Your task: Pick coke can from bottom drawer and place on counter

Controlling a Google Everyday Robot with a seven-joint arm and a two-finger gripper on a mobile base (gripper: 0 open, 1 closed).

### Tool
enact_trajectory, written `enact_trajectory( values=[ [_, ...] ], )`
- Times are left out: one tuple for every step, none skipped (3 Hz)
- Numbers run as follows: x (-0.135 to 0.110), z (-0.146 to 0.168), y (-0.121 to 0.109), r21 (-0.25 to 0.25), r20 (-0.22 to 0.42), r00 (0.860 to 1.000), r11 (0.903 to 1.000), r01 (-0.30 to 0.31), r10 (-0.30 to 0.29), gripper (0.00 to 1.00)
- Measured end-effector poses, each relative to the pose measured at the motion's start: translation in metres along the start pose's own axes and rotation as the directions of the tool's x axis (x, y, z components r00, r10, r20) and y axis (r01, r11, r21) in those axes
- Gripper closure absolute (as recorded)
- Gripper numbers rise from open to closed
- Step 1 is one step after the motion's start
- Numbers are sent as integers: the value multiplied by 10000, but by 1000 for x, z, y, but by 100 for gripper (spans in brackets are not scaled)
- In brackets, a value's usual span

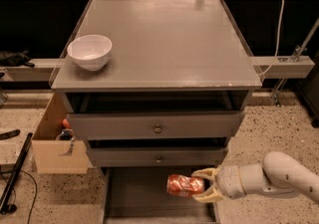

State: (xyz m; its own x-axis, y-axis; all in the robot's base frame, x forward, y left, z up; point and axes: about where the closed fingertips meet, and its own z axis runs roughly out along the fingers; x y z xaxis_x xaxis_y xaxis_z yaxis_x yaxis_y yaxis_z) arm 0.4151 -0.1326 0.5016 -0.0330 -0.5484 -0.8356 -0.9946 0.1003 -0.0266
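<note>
My gripper (200, 186) has its fingers (203, 172) pinching the can (182, 185) sideways over the drawer (134, 195), below the counter's (164, 39) front edge. I'd lift straight up past that edge before moving inward.

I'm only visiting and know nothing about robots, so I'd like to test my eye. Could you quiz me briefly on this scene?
1. True or false: the gripper, low over the open bottom drawer, is shut on the coke can.
2. The white bowl stands on: A) the counter; B) the floor; C) a shelf.
3. How many round knobs show on the drawer fronts?
Key: 1 true; 2 A; 3 two.
</note>
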Motion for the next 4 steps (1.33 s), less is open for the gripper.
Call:
enact_trajectory(
  values=[
    [-83, -46, 2, 1037, 950, 9865, 9869, 1237, -1337, 100],
    [-146, -86, 5, 2242, 1587, 9619, 9569, 1844, -2225, 100],
    [-146, -86, 5, 2242, 1588, 9619, 9569, 1844, -2225, 100],
    [-162, -77, -12, 2516, 1726, 9506, 9446, 2109, -2582, 100]
  ],
)
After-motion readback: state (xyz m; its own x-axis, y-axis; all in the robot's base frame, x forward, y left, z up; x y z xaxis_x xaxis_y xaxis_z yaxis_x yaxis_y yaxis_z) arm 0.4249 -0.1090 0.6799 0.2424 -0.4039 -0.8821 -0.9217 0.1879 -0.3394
